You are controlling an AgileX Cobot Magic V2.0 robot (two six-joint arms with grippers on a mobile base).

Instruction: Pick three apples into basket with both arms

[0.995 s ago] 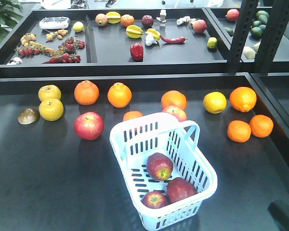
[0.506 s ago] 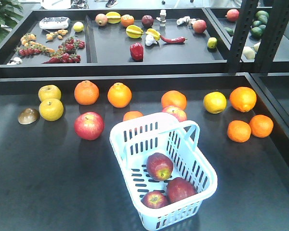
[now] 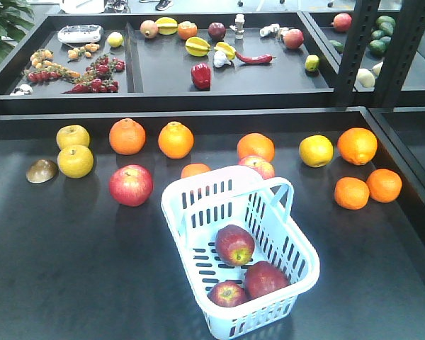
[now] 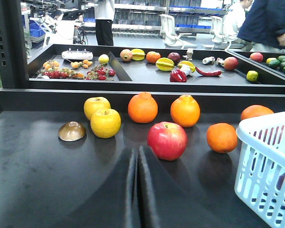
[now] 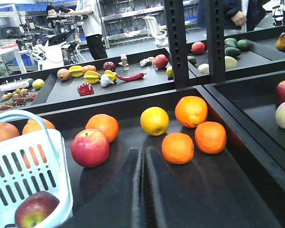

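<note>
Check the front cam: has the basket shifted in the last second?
No. The basket sits in the same spot beside the red apple on the table, with three apples lying inside exactly as before.

A big flat black table holds everything. A pale blue-white plastic basket with slots sits on it near the front. Beside the basket on the left lies a round red apple. Another red-and-yellow apple lies just behind the basket, next to a small orange fruit. Two yellow round fruits touch each other at the far left, with a little brown bowl-shaped thing next to them. Three orange round fruits sit in a row at the back. On the right lie a yellow round fruit and three more oranges.
</note>
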